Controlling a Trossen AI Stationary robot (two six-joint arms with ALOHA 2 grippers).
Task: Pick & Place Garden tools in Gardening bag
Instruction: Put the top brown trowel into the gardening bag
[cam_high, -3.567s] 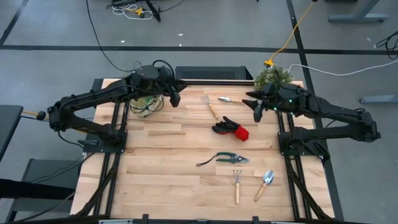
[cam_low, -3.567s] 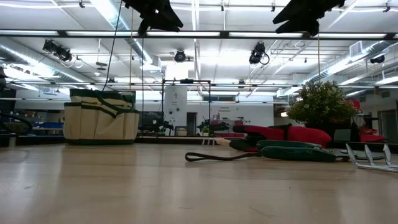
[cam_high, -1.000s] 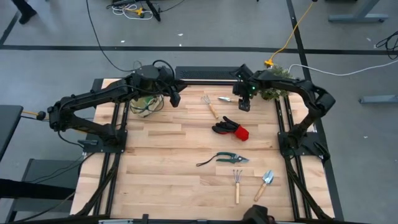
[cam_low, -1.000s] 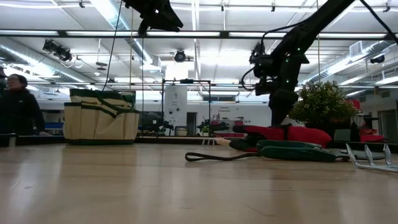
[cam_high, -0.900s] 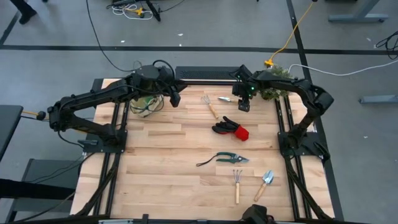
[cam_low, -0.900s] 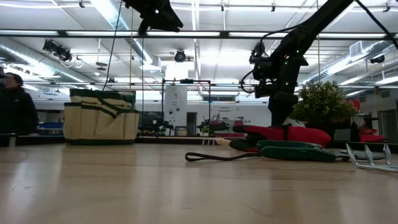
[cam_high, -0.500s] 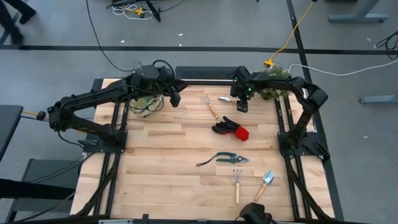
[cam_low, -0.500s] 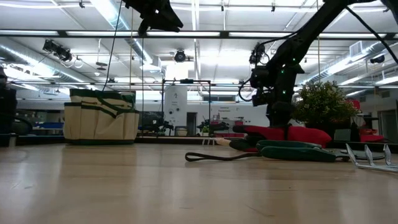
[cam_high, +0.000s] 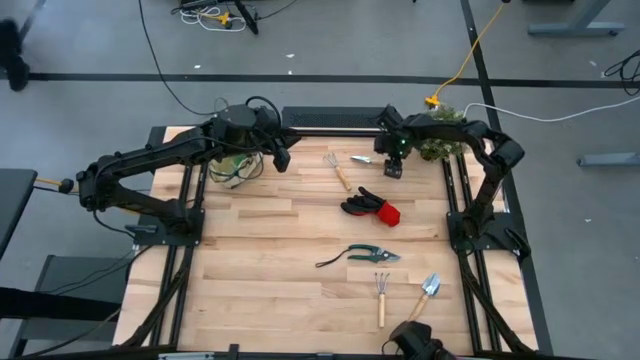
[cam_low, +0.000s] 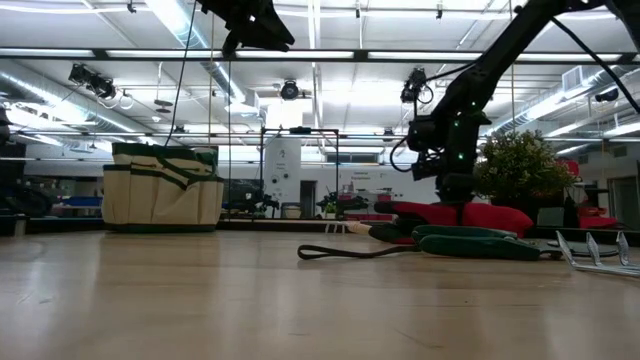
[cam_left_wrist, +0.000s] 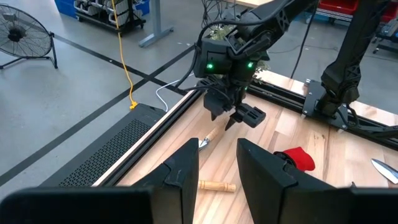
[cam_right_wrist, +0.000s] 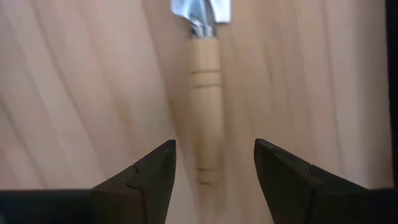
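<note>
The gardening bag, beige with green trim, stands at the far left of the table. My left gripper hangs open in the air beside it, holding nothing. A small trowel with a wooden handle lies near the far edge. My right gripper points down over that handle, open, one finger on either side and above it. The other garden tools lie flat on the table: a wooden-handled fork, black-and-red gloves, pruning shears, a rake and a second trowel.
A bushy green plant stands at the far right corner, just behind my right arm. Bare wood lies between the bag and the fork, and across the near left of the table. A dark object shows at the near edge.
My right gripper has gone down toward the trowel's handle near the far edge, now pointing down and still open. The tools and the bag have not moved.
</note>
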